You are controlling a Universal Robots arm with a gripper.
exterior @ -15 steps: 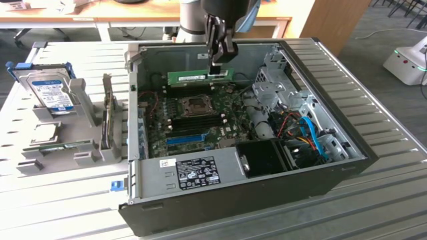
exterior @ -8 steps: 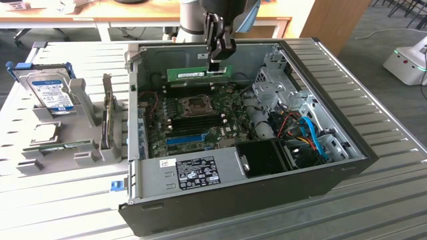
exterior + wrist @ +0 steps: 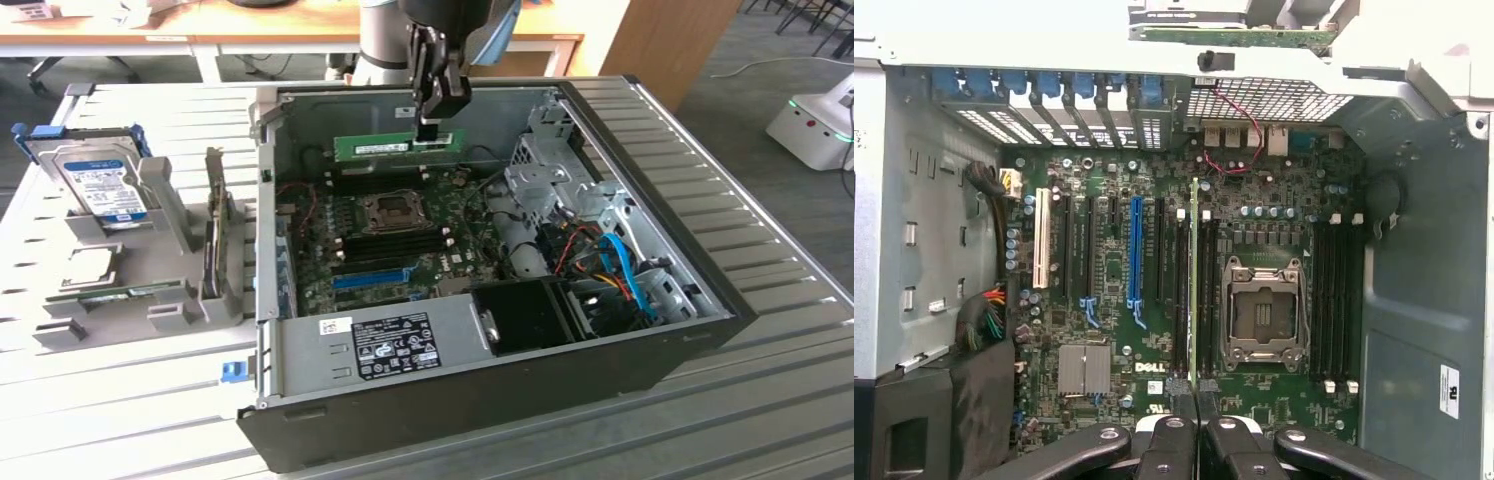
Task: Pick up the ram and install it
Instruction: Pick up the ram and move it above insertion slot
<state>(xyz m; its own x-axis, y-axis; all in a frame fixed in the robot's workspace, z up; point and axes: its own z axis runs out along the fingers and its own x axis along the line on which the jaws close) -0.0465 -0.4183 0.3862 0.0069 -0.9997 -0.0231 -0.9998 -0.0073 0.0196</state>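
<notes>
Ram [image 3: 380, 148] is clamped by its top edge in your closed gripper [image 3: 435, 133], hanging over the slots [image 3: 1180, 290] beside the socket [image 3: 1264, 310]. If it's tilted or off-line, I'd bet it jams on a slot wall or latch.

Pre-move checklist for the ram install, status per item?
1. Grip: gripper shut on the long thin green ram stick: ok.
2. Stick parallel to the black memory slots: ok.
3. Centred over one slot: cannot tell.
4. Slot latches open: cannot tell.
5. Stick seated: not ok, held above the green motherboard.
</notes>
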